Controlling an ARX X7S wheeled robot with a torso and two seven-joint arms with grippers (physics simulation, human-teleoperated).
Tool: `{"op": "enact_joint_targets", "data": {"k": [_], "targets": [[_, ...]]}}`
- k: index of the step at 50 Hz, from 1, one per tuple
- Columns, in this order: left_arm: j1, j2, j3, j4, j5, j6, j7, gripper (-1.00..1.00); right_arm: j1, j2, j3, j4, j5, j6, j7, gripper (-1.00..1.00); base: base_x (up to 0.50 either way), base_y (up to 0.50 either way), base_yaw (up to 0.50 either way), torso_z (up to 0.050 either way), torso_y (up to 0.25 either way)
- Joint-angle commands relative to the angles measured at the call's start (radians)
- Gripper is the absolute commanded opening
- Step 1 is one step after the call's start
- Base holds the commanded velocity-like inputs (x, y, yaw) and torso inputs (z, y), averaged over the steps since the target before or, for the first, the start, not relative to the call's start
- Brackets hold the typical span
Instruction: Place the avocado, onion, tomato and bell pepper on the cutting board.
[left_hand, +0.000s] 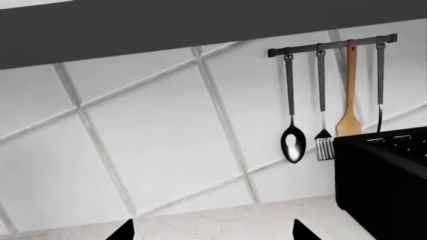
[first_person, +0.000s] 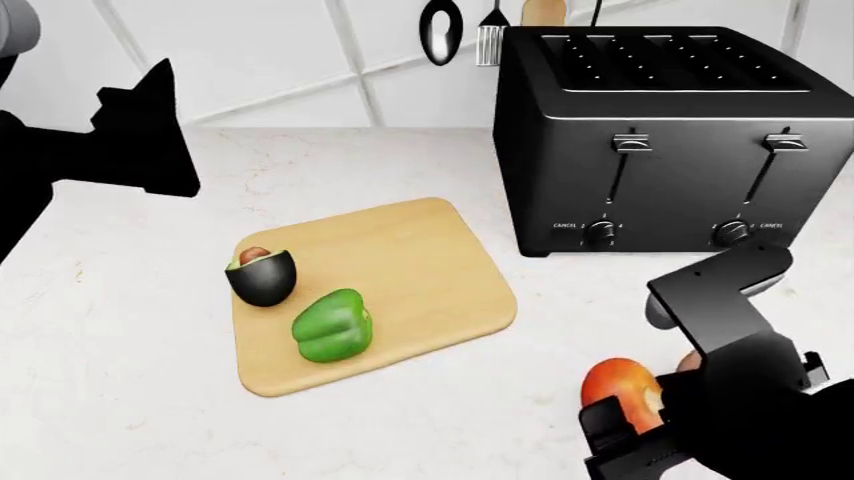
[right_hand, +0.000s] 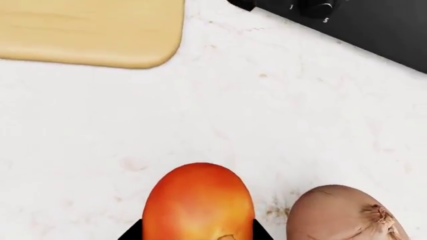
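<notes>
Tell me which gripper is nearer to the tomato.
The right gripper. Its fingers sit on both sides of the tomato, on the counter off the cutting board. The left gripper is raised far away, across the board, facing the tiled wall.

The glossy black four-slot toaster (first_person: 667, 140) carries small white lettering beside its two front dials: "CANCEL" can just be made out at each. In the right wrist view, ahead of the jaws, a white "1" and "5" sit by one dial (right_hand: 325, 7); other marks are too small to read.
</notes>
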Motion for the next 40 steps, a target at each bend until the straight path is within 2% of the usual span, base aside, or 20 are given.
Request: {"op": "enact_joint_targets", "data": {"k": [1, 9, 14, 15, 19, 29, 40], "targets": [[-0.025, 0.005, 0.015, 0.004, -0.028, 0.001, -0.034, 1.00, 0.067, -0.021, 0.042, -0.006, 0.034, 0.019, 0.026, -1.00, 0.00, 0.00, 0.00, 0.000, 0.000], [0.003, -0.007, -0.003, 0.006, -0.009, 0.013, -0.011, 1.00, 0.162, -0.114, 0.099, 0.038, 0.062, 0.012, 0.052, -1.00, 0.00, 0.00, 0.00, 0.000, 0.000], [0.005, -0.003, 0.001, 0.001, 0.005, 0.012, 0.000, 1.00, 0.159, -0.263, 0.113, 0.118, 0.006, 0.022, -0.028, -1.00, 0.00, 0.00, 0.00, 0.000, 0.000], [0.009, -0.003, 0.000, 0.000, 0.009, 0.013, 0.005, 1.00, 0.145, -0.324, 0.119, 0.156, -0.025, 0.017, -0.075, -1.00, 0.00, 0.00, 0.00, 0.000, 0.000], [0.022, -0.012, -0.008, 0.002, 0.014, 0.016, 0.016, 1.00, 0.112, -0.437, 0.116, 0.254, -0.131, 0.035, -0.187, -1.00, 0.00, 0.00, 0.00, 0.000, 0.000], [0.041, -0.021, -0.018, -0.002, 0.032, 0.024, 0.036, 1.00, 0.073, -0.599, 0.136, 0.477, -0.324, -0.002, -0.414, -1.00, 0.00, 0.00, 0.00, 0.000, 0.000], [0.045, -0.025, -0.019, -0.003, 0.031, 0.028, 0.036, 1.00, 0.085, -0.734, 0.129, 0.707, -0.425, -0.029, -0.543, -1.00, 0.00, 0.00, 0.00, 0.000, 0.000]]}}
